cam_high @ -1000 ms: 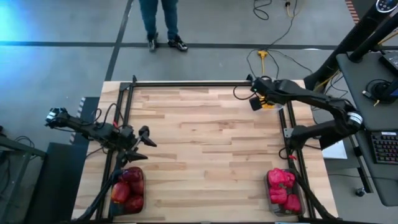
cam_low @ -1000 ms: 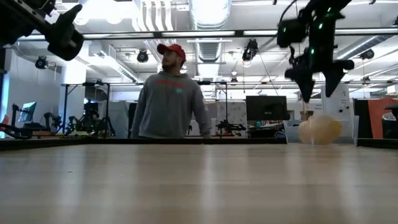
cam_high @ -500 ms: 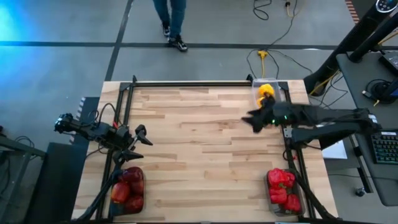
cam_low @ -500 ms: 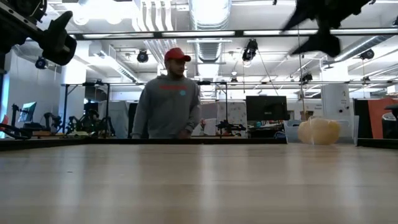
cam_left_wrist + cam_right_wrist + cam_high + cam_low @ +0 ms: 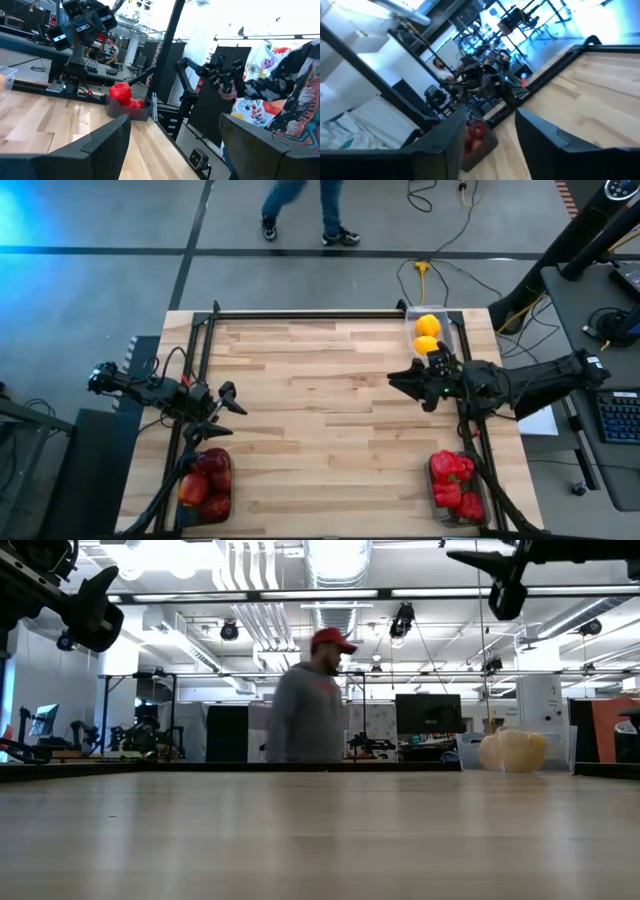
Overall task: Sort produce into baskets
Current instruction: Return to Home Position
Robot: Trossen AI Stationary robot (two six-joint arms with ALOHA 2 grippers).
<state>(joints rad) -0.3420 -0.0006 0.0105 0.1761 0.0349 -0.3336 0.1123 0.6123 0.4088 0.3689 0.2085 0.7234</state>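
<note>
Two yellow-orange round fruit (image 5: pixel 427 332) lie in the clear basket (image 5: pixel 448 328) at the table's far right; they also show in the low view (image 5: pixel 513 750). Dark red apples (image 5: pixel 205 485) fill a basket at the near left, and red peppers (image 5: pixel 455 483) fill one at the near right. My right gripper (image 5: pixel 402 379) hangs open and empty above the table, just nearer than the clear basket, pointing level toward the table's left (image 5: pixel 490 122). My left gripper (image 5: pixel 231 400) waits open and empty at the left edge, above the apples (image 5: pixel 175 132).
A black frame (image 5: pixel 300 313) runs along the table's far edge and down both sides. The bare wooden middle of the table (image 5: pixel 320 420) lies between the arms. A person (image 5: pixel 310 705) walks past beyond the far edge.
My right gripper has left the spot over the clear basket, swung toward the table's near edge and tipped up from pointing down to pointing level toward the left. The yellow-orange fruit stay in the basket. My left gripper has sunk a little. The person has walked to the right.
</note>
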